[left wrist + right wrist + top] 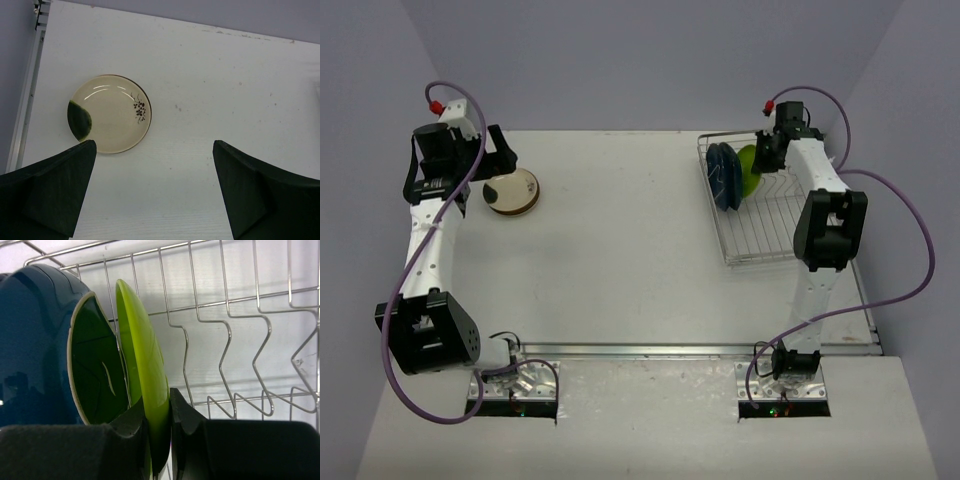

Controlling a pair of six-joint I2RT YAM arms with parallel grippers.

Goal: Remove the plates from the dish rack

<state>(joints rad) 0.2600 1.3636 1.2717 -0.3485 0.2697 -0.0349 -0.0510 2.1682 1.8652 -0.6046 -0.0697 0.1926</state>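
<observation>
The silver wire dish rack sits at the table's right. Plates stand upright at its far end. The right wrist view shows a lime green plate, a dark green one with a pale rim beside it, and a dark blue one furthest left. My right gripper is shut on the lime green plate's upper edge, one finger on each face. From above, this gripper is at the lime plate, next to the blue plate. My left gripper hangs open over bare table with nothing between its fingers.
A cream plate with a dark green patch and a small flower print lies flat on the table at the far left, just beyond the left gripper. The rack's upright prongs to the right of the held plate hold nothing.
</observation>
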